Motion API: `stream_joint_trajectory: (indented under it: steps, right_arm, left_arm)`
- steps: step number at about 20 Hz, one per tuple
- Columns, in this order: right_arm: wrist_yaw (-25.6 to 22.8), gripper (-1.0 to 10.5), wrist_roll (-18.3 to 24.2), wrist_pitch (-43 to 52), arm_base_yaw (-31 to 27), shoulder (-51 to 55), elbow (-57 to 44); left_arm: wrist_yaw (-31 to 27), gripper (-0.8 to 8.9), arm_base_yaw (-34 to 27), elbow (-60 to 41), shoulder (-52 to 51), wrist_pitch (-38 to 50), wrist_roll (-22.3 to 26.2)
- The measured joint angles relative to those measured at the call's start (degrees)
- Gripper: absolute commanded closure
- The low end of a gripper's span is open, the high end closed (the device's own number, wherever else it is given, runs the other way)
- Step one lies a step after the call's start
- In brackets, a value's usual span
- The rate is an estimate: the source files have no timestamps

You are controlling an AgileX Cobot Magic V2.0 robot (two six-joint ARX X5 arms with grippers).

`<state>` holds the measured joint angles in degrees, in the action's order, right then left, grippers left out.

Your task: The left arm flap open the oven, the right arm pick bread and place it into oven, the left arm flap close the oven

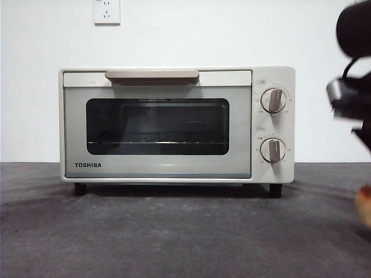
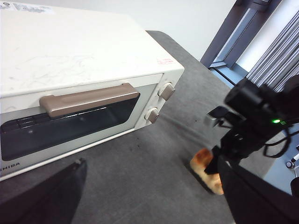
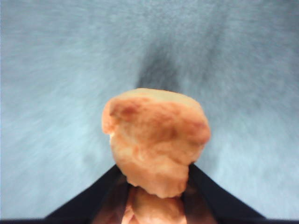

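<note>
While the oven [image 1: 156,124] stood shut on the dark grey desk [image 1: 174,231], its door flat against the cream-white body, the right pincer [image 3: 156,196] was clamped on the bread [image 3: 156,144]. In the right wrist view the golden-orange chunk filled the middle of the picture, its lower part squeezed between the two black jaws, with only blurred grey desk cloth behind it. The front view showed just an orange sliver of it at the right edge, low and near the desk surface, well to the side of the oven and below the dark, blurred bulk of the right arm [image 1: 353,98].

The left wrist view showed the same loaf beside the oven's knob end, apart from it, held under the right arm's black wrist, where a small green light glowed. Whether it touched the desk could not be told.

The left pincer [image 2: 154,200] hovered in front of and above the oven, its jaws spread wide apart and holding nothing. The beige bar handle [image 1: 152,76] sat along the top of the door, untouched. Through the dark glass window [image 1: 157,126] a wire rack was visible inside. Two beige knobs [image 1: 273,125] sat one above the other on the panel beside the door, and a white wall socket [image 1: 106,11] hung on the wall behind.
</note>
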<state>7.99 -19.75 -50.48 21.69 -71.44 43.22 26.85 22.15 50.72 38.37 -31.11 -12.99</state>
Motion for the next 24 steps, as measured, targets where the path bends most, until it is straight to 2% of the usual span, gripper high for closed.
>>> stream_joint_trajectory:
  steps: [2, 5, 6, 8, 9, 10, 12, 16, 18, 22, 24]
  right_arm:
    - [1.6, 8.1, 0.4, -3.3, 0.0, 4.7, 2.6]
    - [3.2, 8.1, 1.3, -9.4, 0.0, 12.8, 7.2]
    - [4.0, 8.1, 1.5, -11.0, 0.0, 15.5, 8.6]
    - [5.6, 8.1, 1.5, -12.7, 0.0, 20.5, 11.2]
    - [6.2, 8.1, 1.6, -12.9, 0.0, 22.8, 12.3]
    - [7.2, 8.1, 1.6, -12.9, 0.0, 25.0, 13.3]
    - [8.8, 8.1, 1.6, -12.9, 0.0, 28.9, 14.7]
    - [8.9, 8.1, 1.6, -12.8, 0.0, 34.9, 15.2]
    - [8.9, 8.1, 1.6, -12.8, 0.0, 37.0, 15.2]
    - [8.9, 8.1, 1.6, -12.8, 0.0, 38.1, 15.2]
    - [8.9, 8.1, 1.6, -12.8, 0.0, 38.1, 15.2]
  left_arm:
    - [0.0, 4.17, 0.0, 0.0, 1.6, 0.0, 0.0]
    - [0.1, 4.18, 0.1, 0.7, 6.4, -1.0, 0.0]
    - [0.0, 4.58, 0.2, 1.4, 8.3, -1.5, 0.0]
    - [0.1, 6.81, 0.3, 3.7, 12.3, -1.7, 0.7]
    - [0.1, 7.64, 0.7, 5.1, 14.4, -1.7, 1.7]
    - [0.1, 7.97, 0.9, 6.7, 16.7, -1.7, 2.7]
    - [-0.2, 7.97, 1.2, 10.8, 22.3, -1.7, 5.2]
    - [-8.0, 7.97, 2.6, 19.8, 33.5, -1.6, 13.0]
    - [-8.9, 7.97, 3.6, 23.5, 38.3, -2.0, 16.8]
    - [-9.0, 7.97, 5.6, 25.6, 42.7, -3.3, 20.5]
    - [-10.8, 7.97, 6.2, 25.6, 43.2, -3.3, 21.7]
